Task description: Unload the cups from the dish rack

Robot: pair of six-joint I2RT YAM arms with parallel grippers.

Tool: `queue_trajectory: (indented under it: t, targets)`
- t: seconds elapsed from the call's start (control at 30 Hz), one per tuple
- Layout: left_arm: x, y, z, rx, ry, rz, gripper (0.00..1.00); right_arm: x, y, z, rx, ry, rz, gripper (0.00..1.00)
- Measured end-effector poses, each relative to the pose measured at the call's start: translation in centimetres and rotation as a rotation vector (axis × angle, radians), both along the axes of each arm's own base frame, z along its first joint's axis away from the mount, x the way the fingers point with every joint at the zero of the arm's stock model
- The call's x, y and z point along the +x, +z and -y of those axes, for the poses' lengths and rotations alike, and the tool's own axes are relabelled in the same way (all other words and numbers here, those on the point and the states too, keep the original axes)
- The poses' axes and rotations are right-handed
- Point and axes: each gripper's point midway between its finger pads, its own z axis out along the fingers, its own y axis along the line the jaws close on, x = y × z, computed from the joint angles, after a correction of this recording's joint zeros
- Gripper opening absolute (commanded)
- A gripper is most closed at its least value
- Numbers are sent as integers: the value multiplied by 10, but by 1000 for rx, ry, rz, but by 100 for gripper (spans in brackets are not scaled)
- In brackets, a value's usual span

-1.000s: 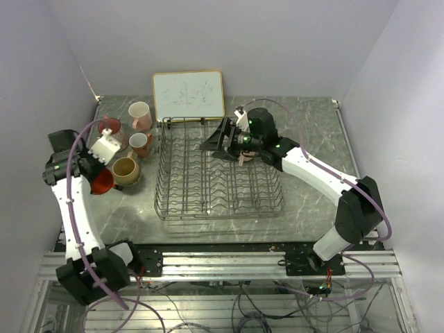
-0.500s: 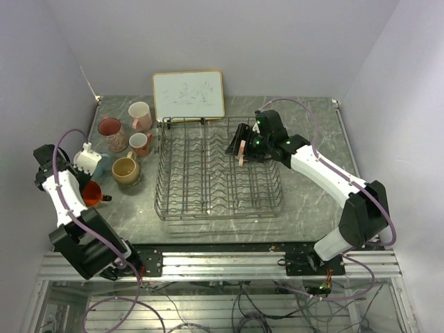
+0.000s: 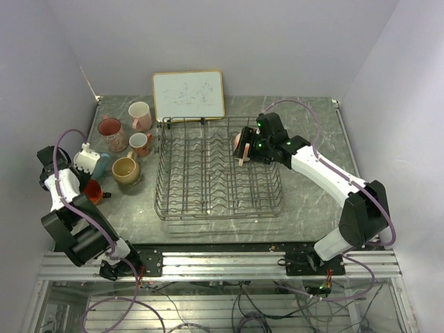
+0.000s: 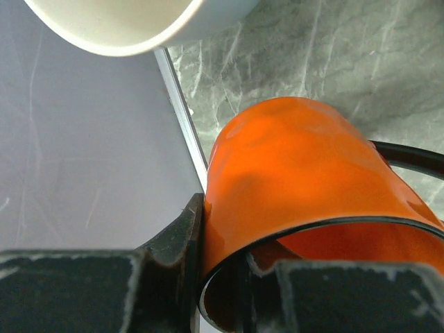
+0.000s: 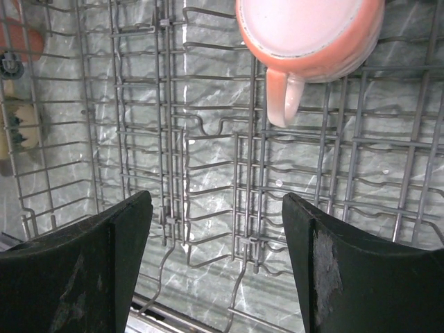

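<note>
The left claw (image 4: pixel 218 277) is pinching the orange mug (image 4: pixel 298 173) by its wall, right at the table edge (image 4: pixel 182 104), with a pale mug (image 4: pixel 139 21) close by; letting go here is risking a bump against the side wall or a knock. The right claw (image 5: pixel 216 208) is hanging wide open over the pink mug (image 5: pixel 305 35) in the rack (image 5: pixel 168 139) (handle pointing at the jaws), so a low approach is risking a snag on the tines
</note>
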Motion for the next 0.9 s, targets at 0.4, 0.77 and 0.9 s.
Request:
queue_trajectory:
  t: [0.4,0.77,0.9]
  targets:
    - [-6,-23,-2,-3,14,-45,44,14,-12,23,-131,-87,45,77]
    - [0,-14,-7,16,23,-20,79,30,-44,18,-340,-128,75,69]
    - [-1,-4,-6,22,22,-10,86,35,-55,14,-400,-139,86,66]
